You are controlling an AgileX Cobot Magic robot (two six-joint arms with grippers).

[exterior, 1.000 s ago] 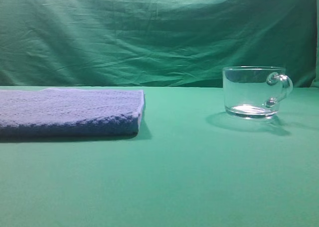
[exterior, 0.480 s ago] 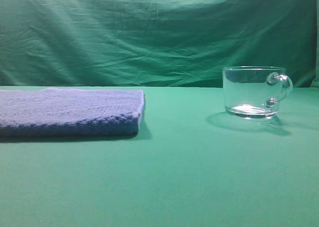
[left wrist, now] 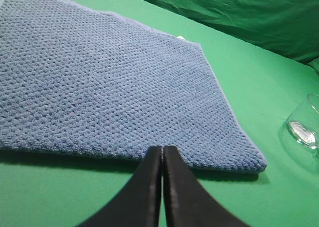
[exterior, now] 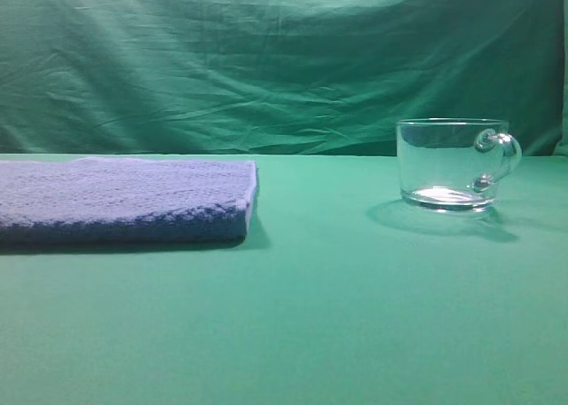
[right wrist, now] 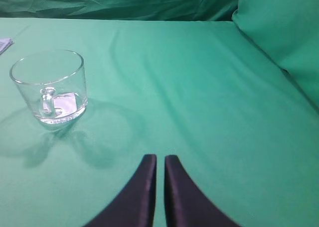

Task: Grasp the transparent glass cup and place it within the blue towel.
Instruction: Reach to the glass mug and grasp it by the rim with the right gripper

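Okay, exterior high view: short clear glass cup with loop handle (exterior: 451, 163) stands upright on the green cloth-covered desk (exterior: 337, 316), right side, handle to the right. Folded blue knobbly-woven towel (exterior: 124, 201) lies flat at left, well apart from the cup. Wrinkled green backdrop cloth (exterior: 266, 59) behind. No arms visible here.

Left wrist view: left pincer (left wrist: 162, 152) clenched, black fingers pressed together, holding nothing, at the towel's (left wrist: 109, 87) near edge. Cup (left wrist: 305, 125) cut off by the frame at right, possibly only its base showing.

Right wrist view: right pincer (right wrist: 160, 160) nearly clenched, slim gap, nothing grasped. Cup (right wrist: 50, 87) up-left, apart from it, handle facing the camera.
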